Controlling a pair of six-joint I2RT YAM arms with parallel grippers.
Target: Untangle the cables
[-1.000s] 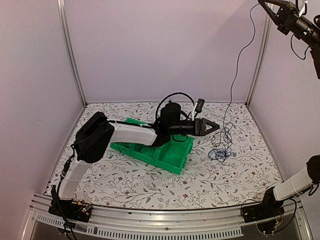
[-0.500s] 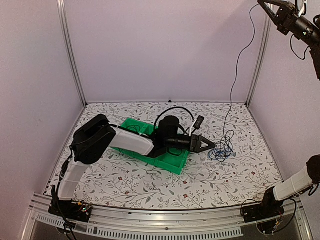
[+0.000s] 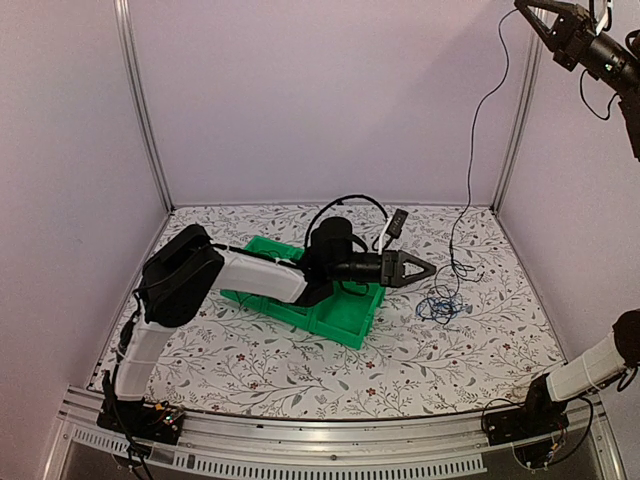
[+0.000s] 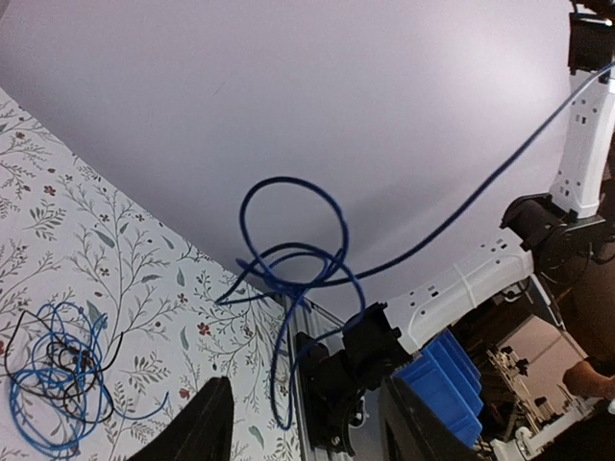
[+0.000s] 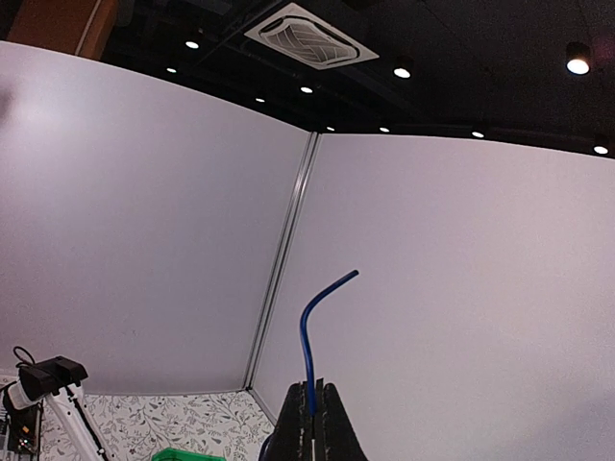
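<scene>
Left gripper (image 3: 430, 268) dipped toward cables (image 3: 440, 303), lifted again; jaws spread, empty. Right gripper (image 3: 525, 10) pinches blue cable (image 5: 306, 336) high. Nothing freed yet.

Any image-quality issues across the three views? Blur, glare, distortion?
Top external: even light, no glare; frame posts bow slightly. Left wrist: strong fisheye, blue cable loop sharp, near fingers dark, soft. Right wrist: ceiling spotlights flare mildly; wall seam curves.
</scene>
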